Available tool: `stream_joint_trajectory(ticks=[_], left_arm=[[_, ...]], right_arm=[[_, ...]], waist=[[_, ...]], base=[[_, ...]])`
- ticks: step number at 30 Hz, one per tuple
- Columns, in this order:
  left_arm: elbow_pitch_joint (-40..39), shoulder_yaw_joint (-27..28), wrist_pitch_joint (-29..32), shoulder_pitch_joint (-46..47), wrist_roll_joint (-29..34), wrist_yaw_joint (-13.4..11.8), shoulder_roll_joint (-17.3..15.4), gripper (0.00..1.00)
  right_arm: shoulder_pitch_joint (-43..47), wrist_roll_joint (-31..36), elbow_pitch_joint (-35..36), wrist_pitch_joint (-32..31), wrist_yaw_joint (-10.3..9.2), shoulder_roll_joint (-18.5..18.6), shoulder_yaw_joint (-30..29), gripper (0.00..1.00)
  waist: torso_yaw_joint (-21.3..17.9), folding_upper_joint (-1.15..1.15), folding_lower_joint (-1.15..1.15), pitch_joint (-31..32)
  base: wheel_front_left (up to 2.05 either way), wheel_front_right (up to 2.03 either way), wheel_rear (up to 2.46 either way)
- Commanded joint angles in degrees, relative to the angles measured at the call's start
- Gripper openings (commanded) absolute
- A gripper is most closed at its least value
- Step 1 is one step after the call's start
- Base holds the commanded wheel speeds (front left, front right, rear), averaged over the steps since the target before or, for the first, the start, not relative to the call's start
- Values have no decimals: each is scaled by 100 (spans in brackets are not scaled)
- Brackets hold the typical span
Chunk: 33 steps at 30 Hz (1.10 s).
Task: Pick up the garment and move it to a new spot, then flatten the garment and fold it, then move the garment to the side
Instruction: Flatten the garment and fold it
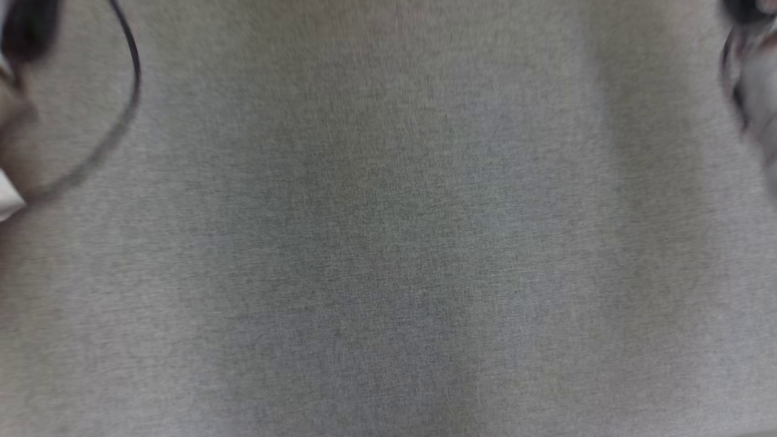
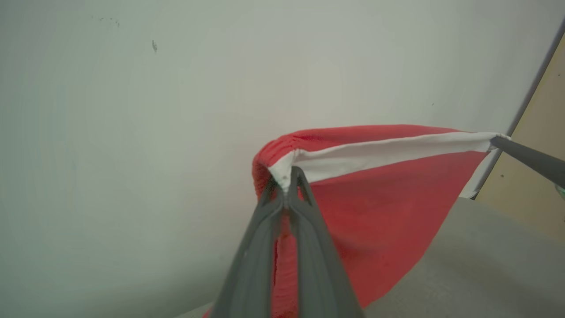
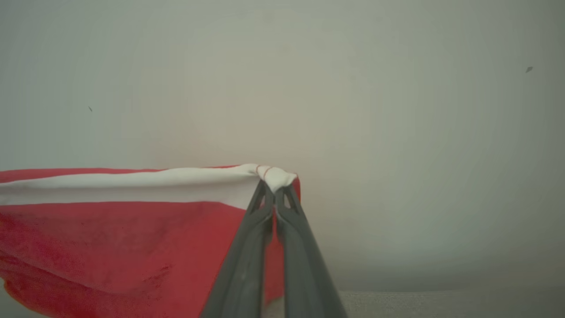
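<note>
I'm risking a slip, since the left gripper (image 2: 287, 185) and right gripper (image 3: 274, 191) are each pinching only a corner of the stretched garment (image 2: 379, 207).

Our left gripper (image 2: 287, 179) and right gripper (image 3: 274, 189) each have two long, dark grey fingers (image 2: 258, 265), tapering to slim tips with small triangular cut-outs. A thin black cable (image 1: 132, 91) loops beside our blurred, pale forearm (image 1: 7, 197).

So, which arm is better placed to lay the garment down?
Neither, probably: left and right jaws are each shut on one end of the white band of the garment, stretched between them. Lower both together.
</note>
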<state>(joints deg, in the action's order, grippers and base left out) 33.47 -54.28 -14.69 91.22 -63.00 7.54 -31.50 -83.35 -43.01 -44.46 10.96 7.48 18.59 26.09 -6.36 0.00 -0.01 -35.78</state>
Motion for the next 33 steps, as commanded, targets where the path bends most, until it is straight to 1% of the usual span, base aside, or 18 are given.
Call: stream_joint_trajectory(ticks=[1,4,8,11,14,17,18,24,30,33], left_arm=[[-146,58,-51,-534,62,-17,-108,0],[-565,412,-58,-1423,228,-149,-150,0],[-1240,808,-51,-2733,548,-333,-98,0],[-1620,924,-52,-3602,815,-406,41,0],[-1795,967,-53,-4312,987,-426,164,0],[-1753,676,-52,-4955,1207,-313,294,0],[-1753,676,-52,-4955,1207,-313,294,0],[-1597,493,-54,-5915,1440,-207,542,0],[-1595,661,-53,-6877,1660,-163,604,0],[-1690,898,-54,-7282,1735,-166,590,0]], right_arm=[[533,-146,242,96,3,84,73,0],[1422,-260,601,184,3,277,188,0],[2607,-364,1123,216,3,452,188,0],[3436,-414,1516,202,3,606,121,0],[4224,-401,1872,140,3,632,39,0],[4976,-295,2221,8,3,713,-67,0],[4976,-295,2221,8,3,713,-67,0],[6378,-107,2895,-401,3,758,-414,0],[7694,162,3396,-771,3,633,-851,0],[8293,286,3701,-965,3,571,-1073,0]], waist=[[49,0,1,418],[100,0,1,682],[176,0,1,988],[232,0,1,1204],[274,0,1,1436],[340,0,1,1679],[340,0,1,1679],[391,0,1,2129],[428,0,1,2502],[449,0,1,2644]], base=[[0,0,0],[0,0,0],[0,0,0],[0,0,0],[0,0,0],[0,0,0],[0,0,0],[0,0,0],[0,0,0],[0,0,0]])
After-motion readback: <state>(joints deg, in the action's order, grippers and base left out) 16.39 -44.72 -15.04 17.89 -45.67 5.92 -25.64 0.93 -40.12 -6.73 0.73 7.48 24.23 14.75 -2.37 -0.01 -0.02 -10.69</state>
